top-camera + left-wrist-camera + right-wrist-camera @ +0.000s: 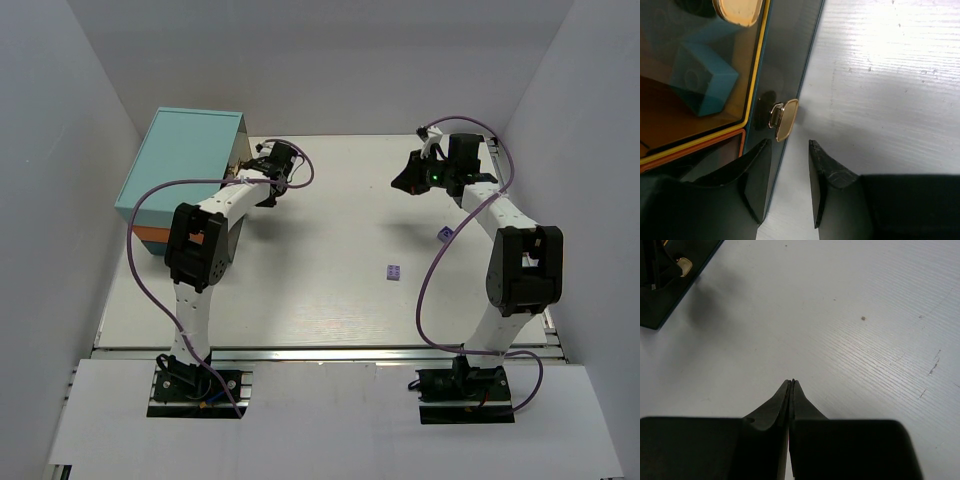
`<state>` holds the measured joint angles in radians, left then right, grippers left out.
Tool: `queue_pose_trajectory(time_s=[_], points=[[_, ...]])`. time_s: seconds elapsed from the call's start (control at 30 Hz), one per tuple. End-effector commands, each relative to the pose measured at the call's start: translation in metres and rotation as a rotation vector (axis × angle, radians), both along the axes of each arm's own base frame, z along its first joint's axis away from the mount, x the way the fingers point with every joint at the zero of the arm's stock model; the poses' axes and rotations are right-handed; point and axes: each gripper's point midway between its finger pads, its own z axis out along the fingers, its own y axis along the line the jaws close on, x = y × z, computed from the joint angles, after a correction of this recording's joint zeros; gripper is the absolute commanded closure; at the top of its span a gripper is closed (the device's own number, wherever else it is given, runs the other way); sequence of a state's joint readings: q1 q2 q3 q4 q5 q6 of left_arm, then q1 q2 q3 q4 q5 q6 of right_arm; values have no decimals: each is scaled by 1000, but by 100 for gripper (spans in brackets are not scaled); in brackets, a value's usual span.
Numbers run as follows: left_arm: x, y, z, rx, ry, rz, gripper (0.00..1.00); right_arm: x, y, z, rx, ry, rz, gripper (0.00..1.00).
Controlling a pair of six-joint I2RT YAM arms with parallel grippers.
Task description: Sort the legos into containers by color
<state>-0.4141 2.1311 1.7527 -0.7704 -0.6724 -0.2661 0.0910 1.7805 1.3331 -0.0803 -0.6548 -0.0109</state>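
The cabinet (180,160) with a light-teal top stands at the back left. My left gripper (248,172) is at its drawer face. In the left wrist view the gripper (788,150) is open and empty, just short of a gold drawer handle (785,119). A cyan-blue lego (702,80) lies inside a clear drawer (670,115). Two pale purple legos (396,271) (445,233) lie on the table at the right. My right gripper (404,180) (791,383) is shut above bare table, with nothing seen in it.
The cabinet's corner (670,290) with a handle (684,266) shows at the top left of the right wrist view. A second gold handle (738,10) sits higher on the drawer face. White walls enclose the table (330,300) on three sides.
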Motion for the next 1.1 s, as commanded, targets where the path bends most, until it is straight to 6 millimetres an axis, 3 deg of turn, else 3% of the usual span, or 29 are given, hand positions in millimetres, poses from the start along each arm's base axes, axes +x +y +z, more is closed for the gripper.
queue_pose_trajectory(time_s=[0.0,0.37,0.67,1.07], points=[[4,2,27,-26,-65,4,54,-1,1,23,3,-63,18,100],[22,11,21,21,-66,11,50,-2,-1,26,-7,-71,16,100],[18,28,2,4,-26,40,46,-1,-2,28,-14,-80,15,100],[13,25,-26,-9,31,32,54,-1,-3,31,-15,-80,14,100]])
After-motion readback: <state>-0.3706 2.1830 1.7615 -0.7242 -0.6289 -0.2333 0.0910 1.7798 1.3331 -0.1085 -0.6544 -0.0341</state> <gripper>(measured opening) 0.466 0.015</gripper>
